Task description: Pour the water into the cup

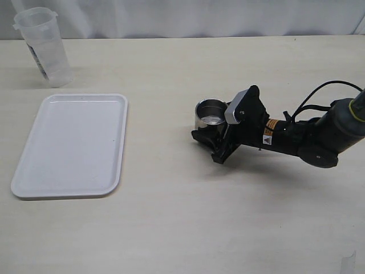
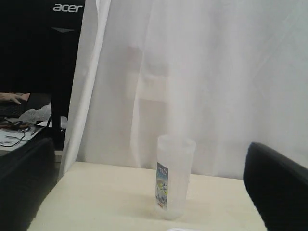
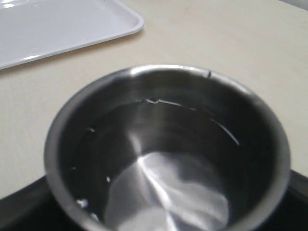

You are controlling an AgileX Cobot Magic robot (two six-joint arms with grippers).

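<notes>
The right jaws pinch the cup (image 1: 210, 114), water (image 3: 163, 192) lying shallow inside it. A loose hold or jerky tilt could slop it onto the worktop (image 1: 171, 228). The left jaws stand spread, the beaker (image 2: 174, 178) well ahead of them.

Exterior overlooks table (image 1: 228, 228) from above; right wrist looks closely into cup (image 3: 260, 144).
</notes>
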